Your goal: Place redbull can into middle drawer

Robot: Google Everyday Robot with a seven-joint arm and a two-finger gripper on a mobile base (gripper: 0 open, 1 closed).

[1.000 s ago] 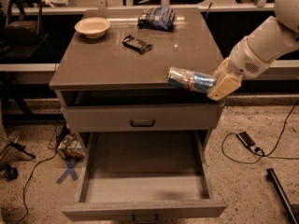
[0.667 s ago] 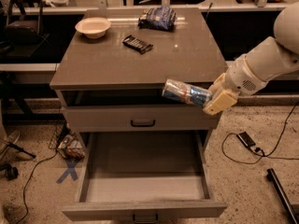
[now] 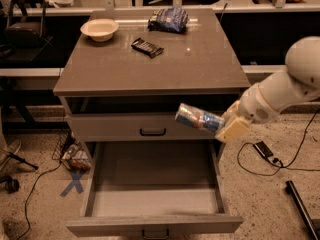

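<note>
I have the gripper (image 3: pixel 226 127) clamped on the can (image 3: pixel 196 118), held sideways above the right rear of the open drawer (image 3: pixel 150 202), near its side wall, so lowering could clip it.

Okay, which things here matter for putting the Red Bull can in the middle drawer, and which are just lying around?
In the job: redbull can, held sideways in the hand at the right front of the cabinet; middle drawer, open below it.
Lying about: bowl, black packet and blue snack bag, all on the cabinet top.
</note>
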